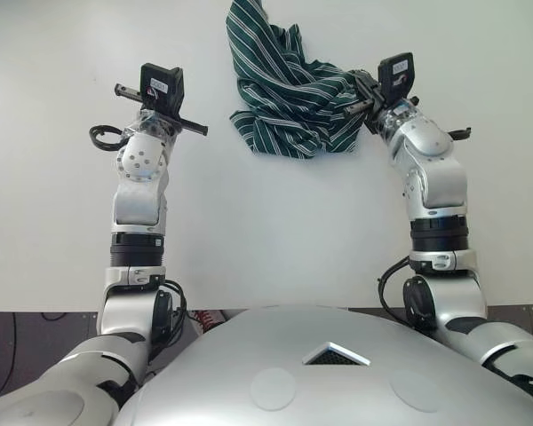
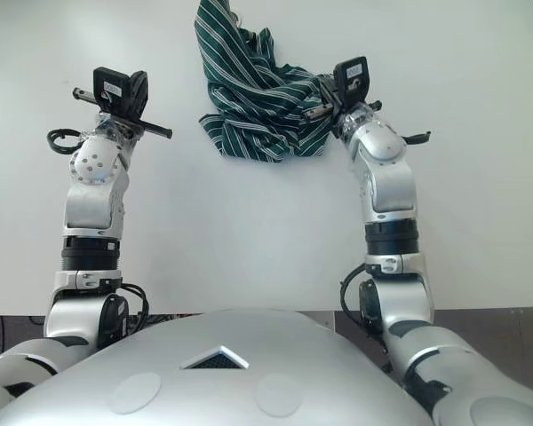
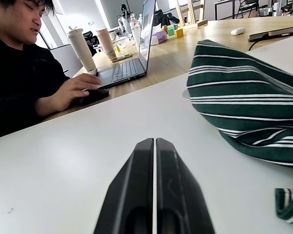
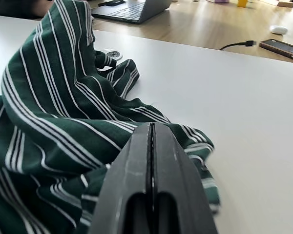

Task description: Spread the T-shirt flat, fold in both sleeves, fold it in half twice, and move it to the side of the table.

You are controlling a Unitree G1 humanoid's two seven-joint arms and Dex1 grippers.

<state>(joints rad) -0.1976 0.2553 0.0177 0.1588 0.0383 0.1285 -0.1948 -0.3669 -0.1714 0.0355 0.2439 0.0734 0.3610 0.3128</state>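
Crumpled striped T-shirt (image 1: 289, 106), upper centre; left gripper (image 1: 202, 131) clenched empty, right gripper (image 1: 350, 108) clenched at its edge: advisably open, pinch opposite hems, spread.

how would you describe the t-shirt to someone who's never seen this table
On the white table, look at the far middle, between the robot's two arms. The T-shirt lies there as a crumpled heap, with the right gripper at its edge. It is the only cloth there: dark green with thin white stripes.
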